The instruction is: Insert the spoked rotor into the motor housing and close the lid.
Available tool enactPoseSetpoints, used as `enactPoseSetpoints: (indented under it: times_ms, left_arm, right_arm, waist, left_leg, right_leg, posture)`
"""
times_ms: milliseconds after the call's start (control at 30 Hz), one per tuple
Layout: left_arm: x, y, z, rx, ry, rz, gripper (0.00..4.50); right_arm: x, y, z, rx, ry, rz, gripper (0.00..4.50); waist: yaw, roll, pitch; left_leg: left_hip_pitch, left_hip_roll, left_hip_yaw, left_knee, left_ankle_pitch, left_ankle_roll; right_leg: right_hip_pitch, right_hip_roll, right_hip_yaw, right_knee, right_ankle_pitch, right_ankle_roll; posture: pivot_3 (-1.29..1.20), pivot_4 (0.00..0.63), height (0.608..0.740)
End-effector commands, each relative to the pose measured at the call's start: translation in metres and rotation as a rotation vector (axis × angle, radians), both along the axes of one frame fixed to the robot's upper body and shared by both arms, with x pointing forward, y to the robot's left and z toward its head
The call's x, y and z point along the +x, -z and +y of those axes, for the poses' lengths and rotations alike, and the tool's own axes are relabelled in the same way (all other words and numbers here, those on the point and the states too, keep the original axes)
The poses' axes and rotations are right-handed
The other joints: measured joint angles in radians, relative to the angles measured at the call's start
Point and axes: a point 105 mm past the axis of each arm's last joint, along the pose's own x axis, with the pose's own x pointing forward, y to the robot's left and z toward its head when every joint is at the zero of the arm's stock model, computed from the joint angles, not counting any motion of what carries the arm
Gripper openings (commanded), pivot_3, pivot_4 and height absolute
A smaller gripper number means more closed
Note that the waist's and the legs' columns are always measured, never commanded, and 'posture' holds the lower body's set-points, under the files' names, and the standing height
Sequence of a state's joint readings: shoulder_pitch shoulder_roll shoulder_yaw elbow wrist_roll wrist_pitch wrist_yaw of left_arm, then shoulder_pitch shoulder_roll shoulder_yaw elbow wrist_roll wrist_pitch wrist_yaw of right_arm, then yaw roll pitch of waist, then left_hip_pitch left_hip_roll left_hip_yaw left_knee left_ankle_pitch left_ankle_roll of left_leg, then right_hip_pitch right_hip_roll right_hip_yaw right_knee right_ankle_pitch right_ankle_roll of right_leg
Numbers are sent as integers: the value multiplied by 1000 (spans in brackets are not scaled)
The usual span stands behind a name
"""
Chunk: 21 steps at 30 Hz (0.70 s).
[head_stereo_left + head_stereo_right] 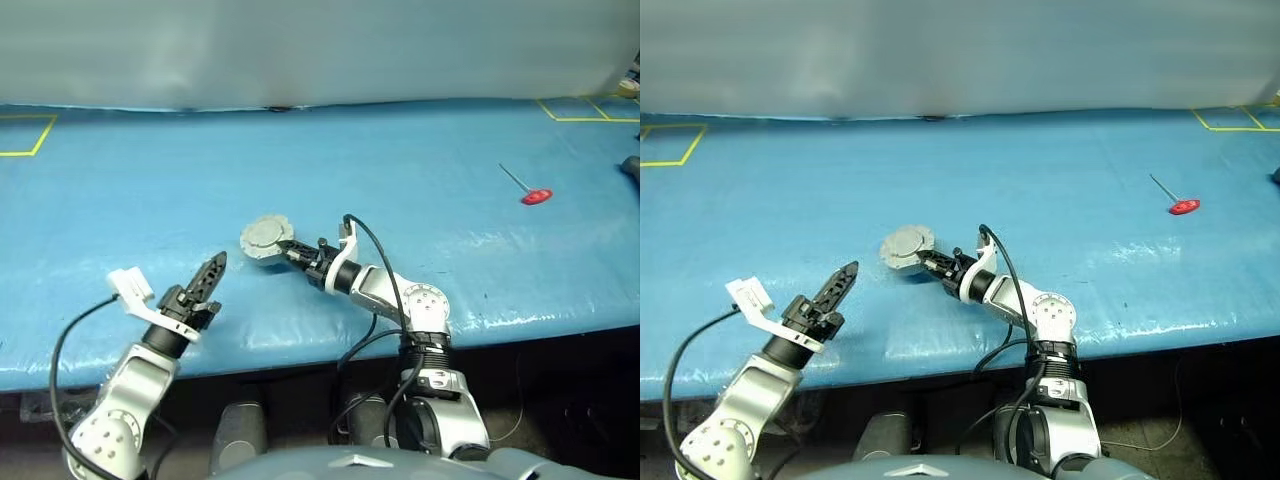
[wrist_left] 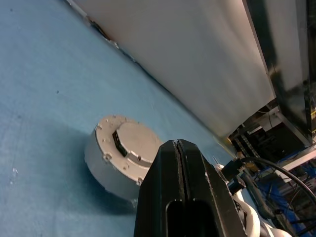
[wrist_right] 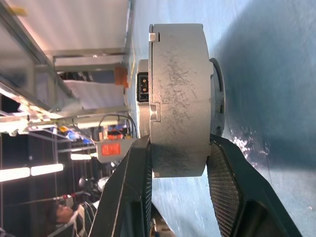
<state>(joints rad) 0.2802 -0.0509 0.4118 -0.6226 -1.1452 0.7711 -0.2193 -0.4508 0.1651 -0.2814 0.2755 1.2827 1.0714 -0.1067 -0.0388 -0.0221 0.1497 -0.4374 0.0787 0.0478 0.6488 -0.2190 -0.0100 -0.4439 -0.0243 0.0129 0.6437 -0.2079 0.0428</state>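
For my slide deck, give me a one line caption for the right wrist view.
Right claw clamps the closed motor housing edge-on over the blue table.

Both arms are silver-grey metal with round jointed segments, black wrist collars and white brackets. Black cables loop along each forearm. The left end effector point(image 1: 214, 272) and right end effector point(image 1: 287, 247) carry black, tapered fingers point(image 3: 224, 190) with textured pads.

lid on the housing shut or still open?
Shut. The lid lies flat on the motor housing, plain face out, no windings showing; the right gripper clamps the closed puck.
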Motion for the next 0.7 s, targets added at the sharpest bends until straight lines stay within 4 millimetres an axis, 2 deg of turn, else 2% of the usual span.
enactPoseSetpoints:
  times_ms: [33, 133, 367, 400, 700]
  left_arm:
    - [-3, -8, -16, -214, -9, -21, 917]
    - [0, -1, -19, -368, -45, 16, 1938]
    - [6, 9, -20, -525, -74, 31, 4296]
    - [7, 11, -20, -539, -72, 34, 4482]
    - [13, 10, -24, -620, -25, -10, 4482]
  right_arm:
    - [7, -53, 14, 161, 9, -139, 1216]
    - [7, -58, 14, 153, 6, -164, 1216]
    - [-2, -60, 18, 145, -17, -182, 1216]
    - [-5, -62, 19, 149, -24, -187, 1216]
    - [-28, -67, 32, 180, -114, -192, 1216]
  waist:
    - [0, -1, 1]
    - [-2, 0, 1]
    - [-2, 0, 1]
    - [-1, 0, 1]
    - [-1, 0, 1]
  left_leg:
    - [-1, 0, -1, 1, 0, 0]
    - [-1, 0, -1, 1, 0, 1]
    - [-1, 0, -1, 1, 0, 1]
    - [-1, 0, -1, 1, 0, 1]
    - [-1, 0, -1, 2, 0, 1]
  right_leg:
    - [0, 0, -1, 0, 0, 0]
    - [0, 0, 0, 0, 0, -1]
    - [-1, 1, 0, 0, 0, -1]
    - [-1, 1, 0, 0, 0, -1]
    - [-1, 1, 0, 0, 0, -1]
  posture:
    - [0, 150, 740]
    - [0, 150, 740]
    - [0, 150, 740]
    - [0, 150, 740]
    - [0, 150, 740]
